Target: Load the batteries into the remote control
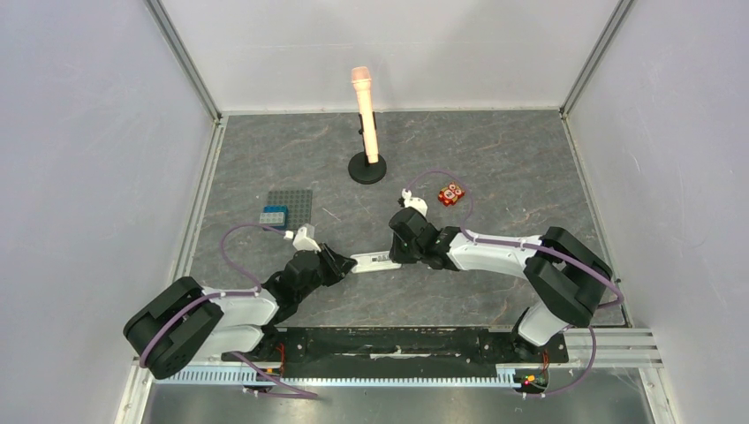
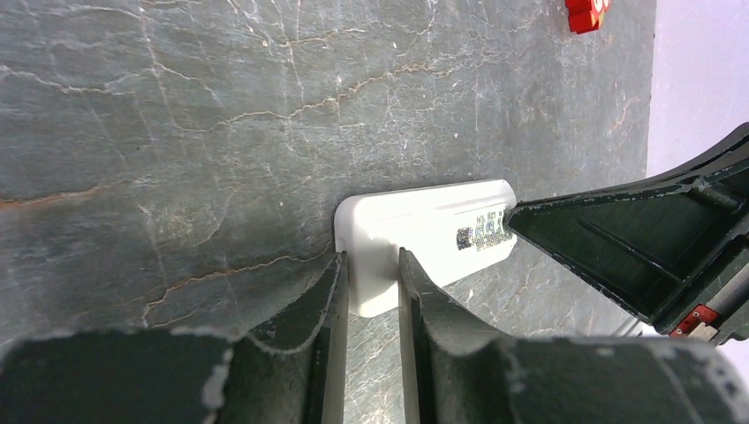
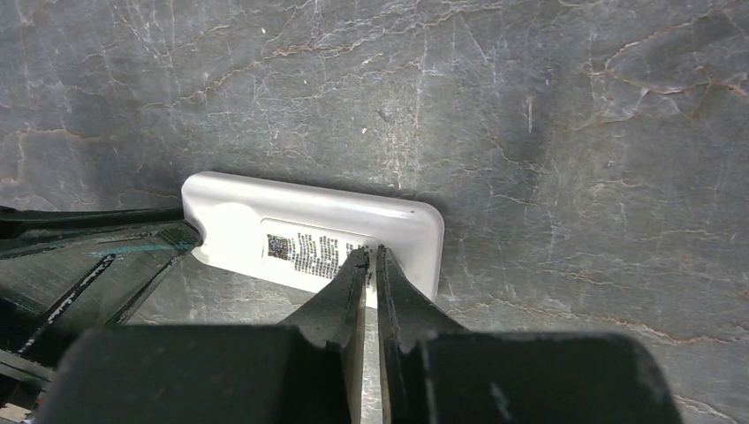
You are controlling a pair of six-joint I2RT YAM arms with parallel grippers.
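Observation:
The white remote control (image 1: pixel 372 261) lies flat on the dark stone-patterned table between my two arms, its back with a printed label facing up. My left gripper (image 2: pixel 371 265) is shut on the left end of the remote control (image 2: pixel 424 231), one finger on each side. My right gripper (image 3: pixel 371 256) is shut, with only a thin slit between its tips, which rest on the back of the remote control (image 3: pixel 309 225) near its right end beside the label. In the top view, the left gripper (image 1: pixel 346 263) and right gripper (image 1: pixel 395 256) face each other across the remote. The batteries are out of view.
A grey studded plate (image 1: pixel 296 203) with a blue brick (image 1: pixel 273 215) sits left of centre. A small red block (image 1: pixel 451 194) lies behind the right arm. A peach-coloured rod on a black round base (image 1: pixel 367 168) stands at the back. White walls enclose the table.

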